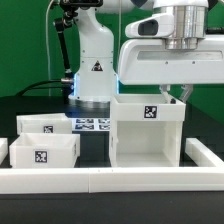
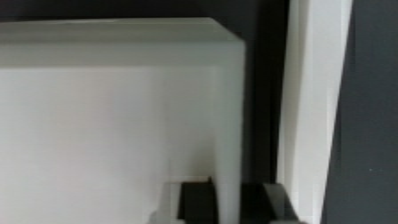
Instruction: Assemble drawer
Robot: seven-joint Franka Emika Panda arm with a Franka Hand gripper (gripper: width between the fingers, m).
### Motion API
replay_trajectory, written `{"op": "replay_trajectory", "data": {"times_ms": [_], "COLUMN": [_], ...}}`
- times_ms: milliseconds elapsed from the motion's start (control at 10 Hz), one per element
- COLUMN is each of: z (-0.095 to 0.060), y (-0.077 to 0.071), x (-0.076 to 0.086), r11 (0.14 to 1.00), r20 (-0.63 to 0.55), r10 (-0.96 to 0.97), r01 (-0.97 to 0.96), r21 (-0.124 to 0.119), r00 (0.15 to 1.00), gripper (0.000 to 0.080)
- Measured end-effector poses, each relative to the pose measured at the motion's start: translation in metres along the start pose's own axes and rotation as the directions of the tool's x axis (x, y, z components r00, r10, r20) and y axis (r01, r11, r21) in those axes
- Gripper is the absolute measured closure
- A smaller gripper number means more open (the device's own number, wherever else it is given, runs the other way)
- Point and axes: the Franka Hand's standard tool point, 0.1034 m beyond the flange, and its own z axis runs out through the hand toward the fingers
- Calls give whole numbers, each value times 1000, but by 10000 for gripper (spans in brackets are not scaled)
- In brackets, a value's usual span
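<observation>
- The end effector (image 1: 182, 94) hangs at the front top corner of the drawer casing (image 1: 148, 135), on the exterior view's right. In the wrist view its two dark fingertips (image 2: 194, 203) stand a little apart, with the thin edge of a white casing wall (image 2: 226, 120) running between them.
- The end effector is closed on that wall. A dark strip shows between the wall and one fingertip, but it may be shadow.
- The casing stands upright on the bench (image 1: 95, 150) with its open top facing up and its square tag facing the exterior camera.
- It looks like a hollow, thin-walled plastic box, so it is likely light and stiff but smooth. It would probably slide or tip under a sideways push rather than flex.
- The top rim of a wall is the sensible place to pinch. The body looks too broad for the fingers to span.
- The two trays, the far tray (image 1: 48, 124) and the near tray (image 1: 42, 153), sit apart from the casing toward the exterior view's left. Both are open-top and carry a tag.
- They are probably lighter still and are best gripped by a side wall.
- The marker board (image 1: 92, 124) lies flat behind them, and the border wall (image 1: 110, 180) runs along the front.
</observation>
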Motion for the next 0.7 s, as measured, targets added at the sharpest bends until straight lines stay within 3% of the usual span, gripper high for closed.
{"op": "replay_trajectory", "data": {"times_ms": [300, 700], "z": [0, -1], "y": [-5, 2], "x": [-1, 7], "r11": [974, 859], "r20": [9, 28], "r10": [226, 510], "r01": [-226, -511], "r21": [17, 39], "r00": [974, 860], "gripper": [761, 761]}}
